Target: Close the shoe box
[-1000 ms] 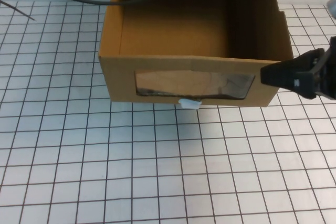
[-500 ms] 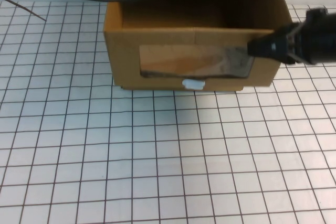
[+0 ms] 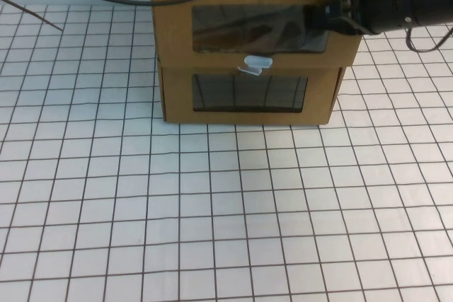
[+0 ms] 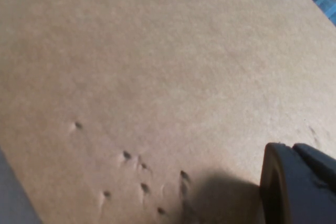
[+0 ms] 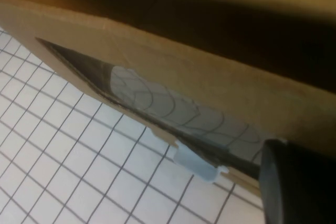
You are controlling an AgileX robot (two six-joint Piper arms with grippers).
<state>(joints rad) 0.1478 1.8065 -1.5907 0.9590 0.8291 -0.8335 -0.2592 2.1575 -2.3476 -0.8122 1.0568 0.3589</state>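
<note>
The right gripper point(image 3: 327, 16) presses its tip against the right end of the shoe box point(image 3: 255, 5) front, beside the clear window point(image 3: 258, 28); whether its fingers are parted cannot be told. The white pull tab point(image 3: 256, 62) sits left of and below that tip. A second cardboard box point(image 3: 248, 93) lies directly underneath. The left gripper point(image 4: 296, 187) hovers close over plain cardboard.
</note>
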